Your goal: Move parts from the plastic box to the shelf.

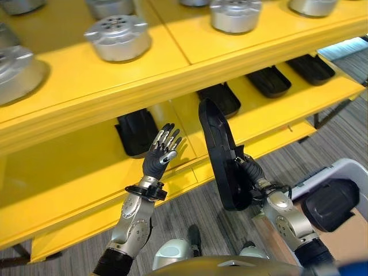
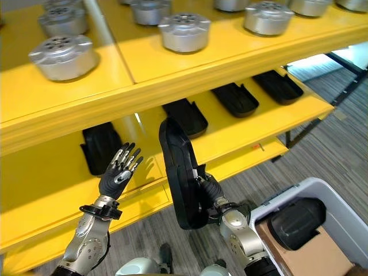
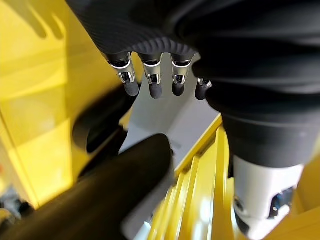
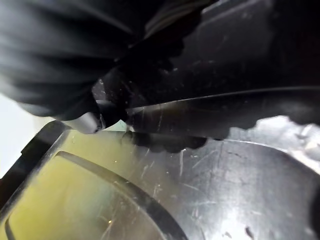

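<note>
A yellow shelf (image 1: 247,54) with three levels is seen across the head views. On its upper level, round silver metal parts (image 1: 119,37) are set in a row; on the middle level, several black trays (image 2: 235,99) lie side by side, with a bare stretch between two of them.

At the lower right, a white plastic box (image 2: 339,210) stands on the grey floor (image 2: 333,144), and a dark rounded part (image 2: 296,222) is left inside it above a brown sheet.

One long black tray (image 1: 221,155) is held upright in front of the middle level's edge. It is gripped near the middle of its long side by the right robot hand (image 1: 248,168), whose fingers are curled round the tray's rim. The left robot hand (image 1: 161,150) is raised just beside it, palm toward the shelf, fingers straight and spread, touching nothing.

The step in hand is judged to be the placing of this tray on the middle level. The tray is held at one long side only, so a swing or slip in the grip could be caused by its length. If it is tipped forward too steeply, its top end could be caught against the underside of the upper level, or the neighbouring trays could be knocked.
</note>
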